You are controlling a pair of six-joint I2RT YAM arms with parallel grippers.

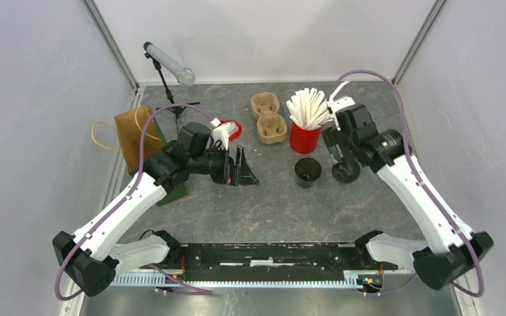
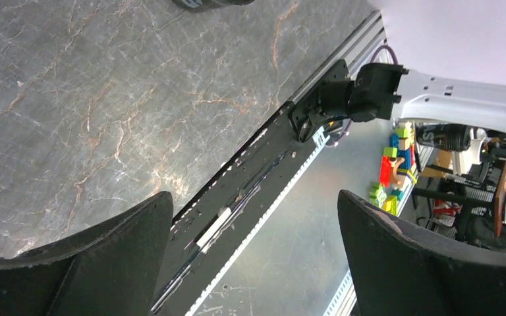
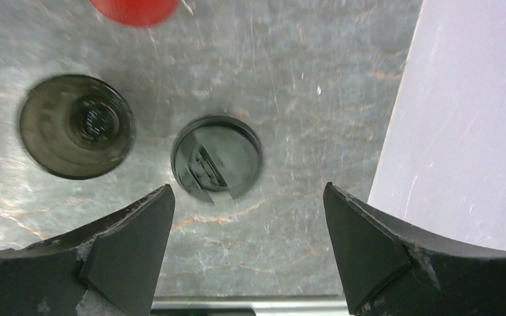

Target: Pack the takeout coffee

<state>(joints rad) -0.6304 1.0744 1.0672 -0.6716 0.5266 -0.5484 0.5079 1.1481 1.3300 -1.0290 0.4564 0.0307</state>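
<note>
Right gripper (image 3: 247,191) is up over the table with its fingers spread wide and nothing between them, and the black coffee lid (image 3: 216,158) lies flat on the surface straight ahead of the gap, clear of both fingers. Left gripper (image 2: 253,197) is spread just as wide and just as empty, hanging above bare table well to the left of the open black cup (image 3: 76,126). White walls (image 1: 33,99) close in the left, far and right sides. The table (image 1: 277,210) is a grey, marbled slab, with a black rail (image 1: 270,253) along its near edge between the two arm bases. At far left a brown paper bag (image 1: 134,135) stands upright with its handles out to the side, tucked behind the left arm. Behind it a grey tube (image 1: 169,63) sits tilted on a thin black tripod. A pulp cup carrier (image 1: 268,117) lies at the centre back, just left of the red cup (image 1: 304,139), which bristles with white sticks (image 1: 309,106). The black cup stands upright right in front of that red one, mouth open. The lid is just beside it on the right, with a strip of table showing between them. A small red item (image 1: 234,128) peeks out behind the left wrist, too hidden to name.
</note>
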